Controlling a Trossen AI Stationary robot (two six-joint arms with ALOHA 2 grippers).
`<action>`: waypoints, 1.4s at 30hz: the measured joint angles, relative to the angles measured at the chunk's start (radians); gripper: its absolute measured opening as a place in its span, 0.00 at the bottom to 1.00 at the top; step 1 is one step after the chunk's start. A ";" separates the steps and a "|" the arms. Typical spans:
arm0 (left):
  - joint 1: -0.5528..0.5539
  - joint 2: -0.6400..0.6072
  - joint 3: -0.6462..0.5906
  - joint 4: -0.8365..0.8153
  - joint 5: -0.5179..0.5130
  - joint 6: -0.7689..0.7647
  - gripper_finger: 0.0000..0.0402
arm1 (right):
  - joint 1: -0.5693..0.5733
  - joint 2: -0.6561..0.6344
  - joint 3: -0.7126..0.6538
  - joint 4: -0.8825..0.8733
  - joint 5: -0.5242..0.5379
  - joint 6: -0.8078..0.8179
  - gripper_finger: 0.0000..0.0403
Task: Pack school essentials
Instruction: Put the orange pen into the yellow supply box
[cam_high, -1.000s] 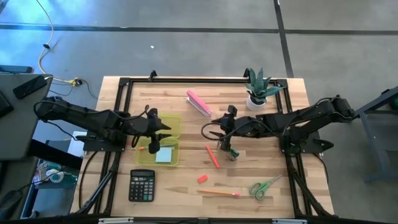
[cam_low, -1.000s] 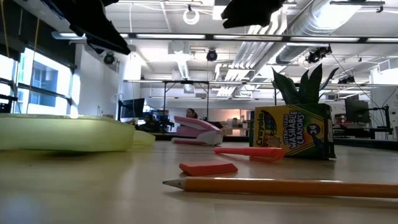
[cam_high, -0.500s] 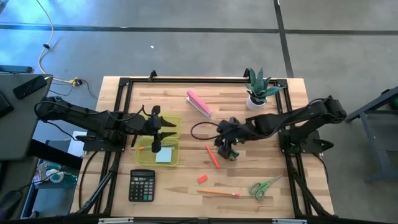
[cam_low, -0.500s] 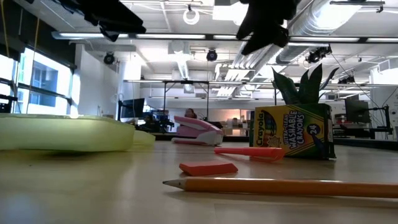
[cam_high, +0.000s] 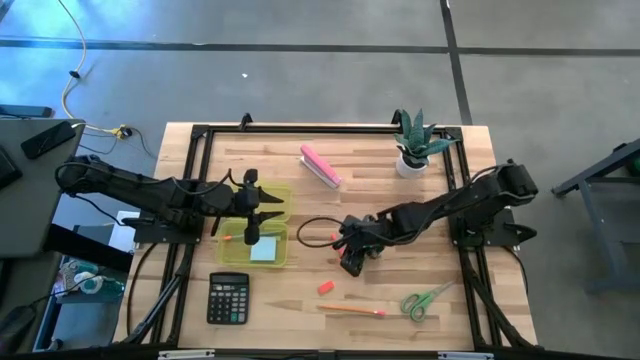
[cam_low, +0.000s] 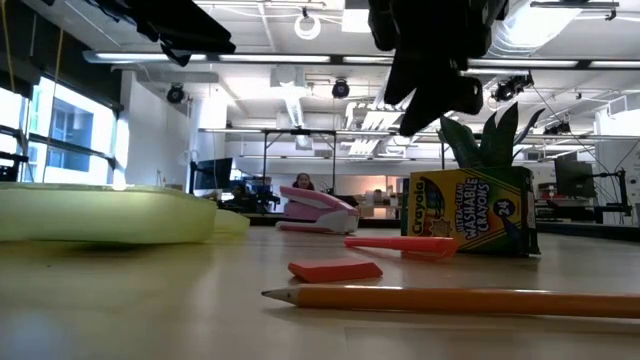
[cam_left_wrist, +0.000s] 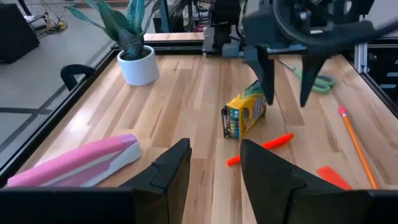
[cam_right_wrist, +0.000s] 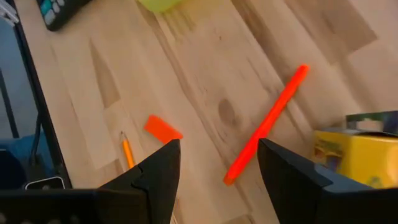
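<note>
My right gripper (cam_right_wrist: 214, 180) hangs over the middle of the desk (cam_high: 300, 160) with its jaws spread and nothing between them. Directly past the fingertips lies the red-orange marker (cam_right_wrist: 266, 124), flat on the wood. In the high view its long axis runs roughly from the far-left end toward the near-right end, and my arm comes in from the right, so the jaws look set to straddle the barrel across its width; I judge a straight descent is the next step, though how well the fingers square to the barrel is hard to read from above.

Just beside the marker, on my arm's side, the crayon box (cam_left_wrist: 245, 114) lies tilted on the desk, close enough to catch a finger.

Farther off, the left gripper (cam_high: 252, 218) waits above the yellow-green tray (cam_high: 283, 198), jaws partly parted and apparently empty. The right arm is clearly the nearer one to the marker.
</note>
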 joint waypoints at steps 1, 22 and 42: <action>0.000 0.000 0.000 0.000 0.000 0.000 0.32 | 0.001 0.011 0.000 0.004 -0.005 0.003 0.51; 0.000 0.000 0.000 0.000 -0.004 0.000 0.32 | 0.040 0.105 0.122 -0.042 -0.009 0.024 0.51; 0.000 0.000 0.000 -0.007 -0.007 0.018 0.32 | 0.068 0.261 0.216 -0.229 0.082 0.188 0.51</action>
